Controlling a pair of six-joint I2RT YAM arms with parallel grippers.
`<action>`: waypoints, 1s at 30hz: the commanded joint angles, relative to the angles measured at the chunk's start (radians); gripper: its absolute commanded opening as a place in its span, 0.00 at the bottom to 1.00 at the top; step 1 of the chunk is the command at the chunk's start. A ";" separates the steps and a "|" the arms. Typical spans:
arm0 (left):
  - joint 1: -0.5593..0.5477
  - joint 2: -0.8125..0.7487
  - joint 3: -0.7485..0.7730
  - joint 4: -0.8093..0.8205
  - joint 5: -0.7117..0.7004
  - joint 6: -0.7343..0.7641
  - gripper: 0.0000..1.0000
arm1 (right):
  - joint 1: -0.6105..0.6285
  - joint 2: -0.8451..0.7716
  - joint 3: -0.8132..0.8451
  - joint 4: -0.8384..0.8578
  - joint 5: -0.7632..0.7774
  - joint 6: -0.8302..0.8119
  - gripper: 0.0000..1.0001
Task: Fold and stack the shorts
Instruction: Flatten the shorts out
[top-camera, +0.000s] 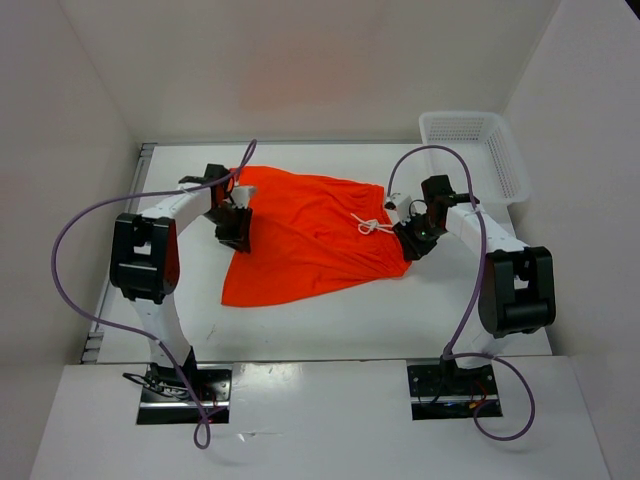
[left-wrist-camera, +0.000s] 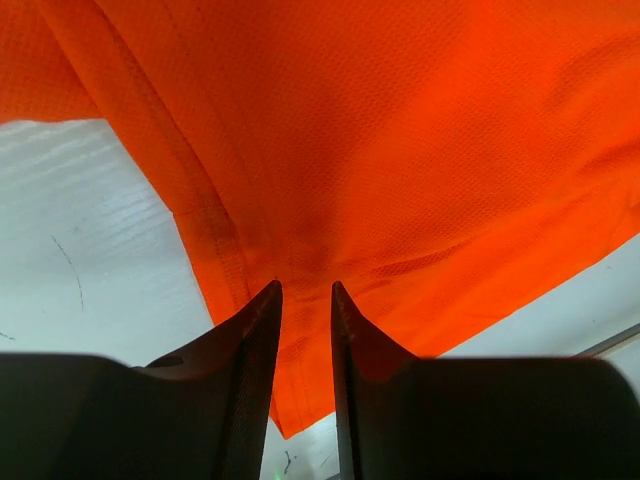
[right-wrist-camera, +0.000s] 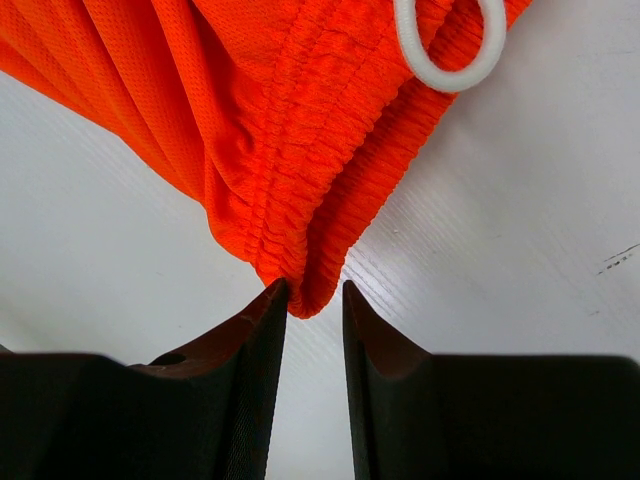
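- Top external view: the shorts (top-camera: 310, 240) lie on the white table (top-camera: 330, 320), a bright orange spread between the two arms, roughly in the middle from left to right.
- Their far edge runs from the left hand (top-camera: 238, 232) across towards the right hand (top-camera: 412, 240); the near corner points down to the near-left.
- A thin white drawstring (top-camera: 370, 226) lies knotted on the fabric near its right end, just left of the right hand.
- Both hands sit low at the cloth, the left at its far-left edge and the right at its right end.
- A white mesh basket (top-camera: 505, 160) stands at the far-right corner of the table, well apart from the shorts.
- Left wrist view: the left hand (left-wrist-camera: 305, 288) has its dark fingers (left-wrist-camera: 250, 340) drawn close together. Creases in the shorts (left-wrist-camera: 400, 150) run in to the tips, and orange fills the slit between them, so it reads as part open over the fabric. A hemmed edge slants down on the left, with table (left-wrist-camera: 90, 250) beside it.
- Right wrist view: the right hand (right-wrist-camera: 315, 290) also has its fingers (right-wrist-camera: 250, 340) nearly together. The gathered waistband corner of the shorts (right-wrist-camera: 280, 120) ends just between the tips and touches the left finger. A sliver of table (right-wrist-camera: 520, 250) shows beside the other finger, so I cannot tell whether the cloth is gripped.
- A loop of the drawstring (right-wrist-camera: 448, 80) hangs at the top of that view.
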 joint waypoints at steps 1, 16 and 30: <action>0.002 0.001 -0.008 -0.031 0.037 0.004 0.34 | -0.004 -0.027 0.002 0.019 0.004 -0.004 0.34; 0.002 0.021 -0.080 -0.001 -0.016 0.004 0.40 | -0.004 -0.009 0.011 0.019 0.004 -0.004 0.33; 0.002 0.032 -0.037 0.027 -0.096 0.004 0.44 | -0.004 -0.027 -0.007 0.028 0.004 -0.004 0.33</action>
